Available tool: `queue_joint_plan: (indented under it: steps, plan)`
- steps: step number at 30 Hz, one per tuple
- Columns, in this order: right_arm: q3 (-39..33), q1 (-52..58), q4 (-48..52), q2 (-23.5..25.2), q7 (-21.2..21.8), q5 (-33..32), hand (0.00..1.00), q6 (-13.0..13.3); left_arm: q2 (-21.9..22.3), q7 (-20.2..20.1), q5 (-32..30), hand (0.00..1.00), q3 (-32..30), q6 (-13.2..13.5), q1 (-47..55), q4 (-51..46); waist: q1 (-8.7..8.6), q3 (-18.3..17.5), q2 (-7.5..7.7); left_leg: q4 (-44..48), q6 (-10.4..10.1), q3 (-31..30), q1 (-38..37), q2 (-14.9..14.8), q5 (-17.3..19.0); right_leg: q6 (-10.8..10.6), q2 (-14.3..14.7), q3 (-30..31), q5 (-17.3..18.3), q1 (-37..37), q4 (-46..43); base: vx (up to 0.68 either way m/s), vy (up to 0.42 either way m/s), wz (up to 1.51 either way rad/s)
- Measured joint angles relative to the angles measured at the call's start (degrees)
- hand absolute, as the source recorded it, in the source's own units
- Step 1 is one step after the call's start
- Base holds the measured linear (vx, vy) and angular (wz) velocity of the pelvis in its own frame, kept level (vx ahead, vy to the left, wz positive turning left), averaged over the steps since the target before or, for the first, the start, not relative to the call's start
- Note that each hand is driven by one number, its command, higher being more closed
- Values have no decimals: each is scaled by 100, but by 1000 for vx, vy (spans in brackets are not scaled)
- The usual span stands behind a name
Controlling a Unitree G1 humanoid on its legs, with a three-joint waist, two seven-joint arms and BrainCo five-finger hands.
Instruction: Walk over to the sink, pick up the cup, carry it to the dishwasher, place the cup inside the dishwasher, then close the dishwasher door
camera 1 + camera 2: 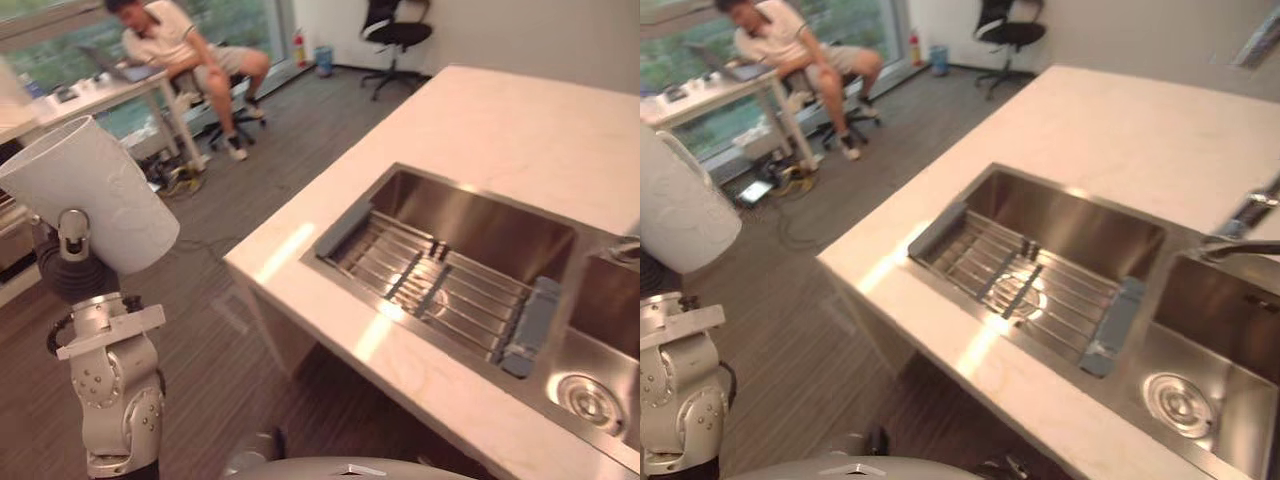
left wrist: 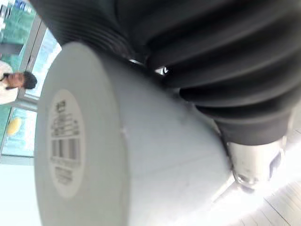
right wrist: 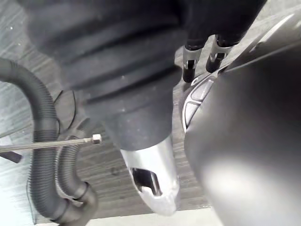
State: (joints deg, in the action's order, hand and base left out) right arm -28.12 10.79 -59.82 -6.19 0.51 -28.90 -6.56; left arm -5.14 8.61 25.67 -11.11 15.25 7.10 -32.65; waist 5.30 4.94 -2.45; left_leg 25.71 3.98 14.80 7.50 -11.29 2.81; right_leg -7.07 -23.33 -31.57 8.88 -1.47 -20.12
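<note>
Cup [image 1: 95, 190]: white, smooth, tapered, stiff-walled w/ flat labelled base. Prob. light but slick & breakable, so best gripped round mid-wall. It's held aloft, tilted, at robot's left, well apart from brushed-steel sink [image 1: 470, 225]. L hand [image 1: 72, 235] clamps it, thumb on wall, rest hidden. R hand [image 3: 150, 181] idle, grip can't be told. Wire rack [image 1: 430, 285] lies in sink, set in pale glossy counter [image 1: 500, 120].

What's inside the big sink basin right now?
A wire rack with grey end bars lies in the big basin; a drain shows through it. The floor beneath the bars is partly covered.
</note>
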Motion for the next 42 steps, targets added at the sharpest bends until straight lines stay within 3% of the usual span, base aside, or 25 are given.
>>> queue_joint_plan:
  steps: [1, 2, 3, 4, 5, 6, 7, 8, 9, 10, 12, 13, 14, 15, 16, 17, 19, 21, 23, 24, 28, 31, 32, 39, 42]
  plan:
    - [-49, 64, 4, -3, -3, -3, 0, 23, 10, -30, 0, 100, 2, 3, -27, 43, -48, -3, -1, 348, 173, 112, 49, -199, -101, -20, -133, -186, -28, -49, -70, -13, 152, 140]
    - [-163, 215, 49, -46, -3, -2, 0, 28, 22, -74, -2, 100, 39, 7, -84, 132, -100, -84, -99, 794, 663, 358, 97, -545, -771, -6, -255, -477, -58, -71, -336, 22, 112, 161]
    - [-189, 396, 41, -162, -6, -21, 0, 31, 0, -97, -5, 100, 144, 55, -236, 365, -236, -240, -186, 899, 1106, 662, 436, -524, -1002, 232, -498, -509, 98, 156, -883, 10, 114, 220]
    - [-308, 432, -74, -127, 3, -19, 0, 3, -23, -148, -27, 100, 133, 57, -347, 643, -395, -323, -174, 374, 1127, 667, 541, -407, -1090, 122, -202, -511, 486, 247, -749, -34, 16, 226]
    - [-399, 427, -187, -46, 5, -15, 0, -3, -62, -152, -41, 100, 83, 38, -450, 774, -505, -426, 32, -199, 1034, 578, 449, -155, -1111, 291, 16, -536, 438, 312, -286, -55, -33, 229]
    - [-409, 462, -279, 104, 6, 14, 0, 9, -110, -141, -85, 100, 11, 45, -734, 918, -562, -369, 57, -229, 788, 651, 399, -35, -893, 281, 140, -697, 11, 145, 113, -96, -60, 200]
    - [-423, 493, -379, 54, 8, 63, 0, 11, -194, -133, -105, 100, -45, 41, -839, 941, -487, -278, 95, -214, 174, 751, 116, -82, -702, 239, 116, -952, -115, 36, 220, -58, 61, 184]
    - [-423, 526, -412, -19, 14, 169, 0, -14, -298, -129, -111, 100, -61, 32, -882, 949, -449, -258, -23, -837, -394, 722, -251, 22, -555, 218, 106, -1182, -213, -94, 258, -35, 150, 137]
    - [-421, 563, -403, -62, 15, 312, 0, 8, -396, -122, -113, 100, -62, -18, -976, 944, -436, -241, -144, -1408, -719, 746, -490, 149, -439, 182, 98, -1399, -302, -220, 278, 11, 298, 132]
    - [-509, 583, -401, -88, -5, 448, 0, 30, -590, -113, -105, 100, -73, -85, -1096, 905, -424, -234, -202, -2051, -888, 796, -792, 349, -320, 71, 27, -1597, -372, -429, 279, 2, 374, 123]
    - [-570, 486, -364, -89, -51, 657, 0, 10, -952, -4, -98, 100, -253, -199, -1130, 820, -280, -124, -42, -2434, -867, 712, -1113, 717, -312, -24, -207, -1444, -592, -670, 274, -2, 357, 71]
    - [-576, 435, -284, -34, -62, 664, 0, -8, -1067, 82, -70, 100, -429, -307, -1105, 835, -207, -99, 20, -2443, -752, 548, -1126, 871, -262, 98, -287, -1224, -849, -725, 250, -18, 290, 73]
    - [-601, 426, -191, 47, -19, 634, 0, -28, -1072, 117, 42, 100, -523, -353, -1061, 900, -214, -125, 30, -2482, -617, 242, -1051, 973, -266, 476, -351, -791, -1096, -581, -11, -5, 277, 97]
    - [-687, 425, -185, 85, 23, 610, 0, -28, -1058, 118, 89, 100, -500, -354, -1056, 959, -233, -94, -22, -2507, -547, 60, -1004, 990, -270, 618, -318, -359, -1039, -448, -198, -1, 244, 153]
    - [-847, 435, -193, 179, 75, 614, 0, -74, -1035, 104, 199, 100, -405, -344, -1063, 1153, -309, -87, -49, -2501, -497, -397, -860, 996, -300, 577, 102, 688, -357, -301, -253, 4, 166, 191]
    - [-854, 503, -195, 320, 149, 652, 0, -98, -982, 88, 267, 100, -279, -328, -1075, 1398, -393, -83, -9, -2513, -439, -882, -779, 1029, -375, 477, 657, 1683, 85, -265, -145, -5, 112, 206]
    - [-765, 660, -195, 549, 224, 662, 0, -26, -812, 9, 293, 100, -99, -302, -1034, 1757, -447, -78, 127, -2513, -420, -1516, -763, 1170, -432, 314, 1262, 2752, 415, -249, -48, 45, 14, 194]
    - [-285, 775, -179, 583, 316, 661, 0, 37, -551, -171, 295, 100, 30, -260, -715, 1765, -437, -107, 298, -2602, -357, -1852, -890, 1384, -403, 185, 1441, 3271, 555, -112, -103, 71, -35, 146]
    - [75, 787, -124, 530, 318, 685, 0, 109, -435, -282, 291, 100, 87, -226, -596, 1718, -447, -162, 374, -2603, -332, -1639, -980, 1384, -363, 151, 1394, 3210, 383, -69, 108, 58, -90, 76]
    - [389, 754, -105, 458, 320, 790, 0, 129, -397, -359, 283, 100, 132, -224, -562, 1578, -444, -244, 528, -2641, -358, -1428, -1039, 1419, -374, 127, 1314, 3064, 58, 24, 394, 92, -149, 61]
    - [1131, 593, -101, 6, 319, 1135, 0, 27, -214, -387, 264, 100, 243, -251, -448, 1335, -345, -485, 527, -2795, -584, -1243, -1083, 1240, -436, 71, 1425, 3086, 82, -213, 1002, 104, -129, -12]
    - [1413, 494, -103, -199, 336, 936, 0, -110, -13, -409, 221, 100, 405, -368, -378, 1367, -457, -510, 344, -2960, -676, -1163, -1149, 999, -570, 193, 1694, 3087, -120, -262, 1297, 78, -146, -14]
    - [2119, 263, -56, -533, 316, 401, 0, -389, -169, -527, 219, 100, 213, -270, -131, 2042, -729, -290, 234, -3055, -824, -1008, -1168, 740, -739, 249, 1866, 2644, -801, -544, 2223, 4, -22, -6]
    - [2101, 266, -56, -515, 316, 400, 0, -389, -166, -527, 233, 100, 224, -278, -163, 2156, -751, -282, 228, -3056, -808, -867, -1225, 743, -726, 249, 1865, 2755, -795, -506, 2146, -3, 1, -7]
    - [2011, 293, 8, -447, 314, 386, 0, -388, -136, -518, 367, 100, 243, -439, -300, 2386, -772, -271, 251, -3056, -786, -765, -1259, 788, -701, 206, 1817, 2845, -655, -369, 1902, -58, 31, -20]
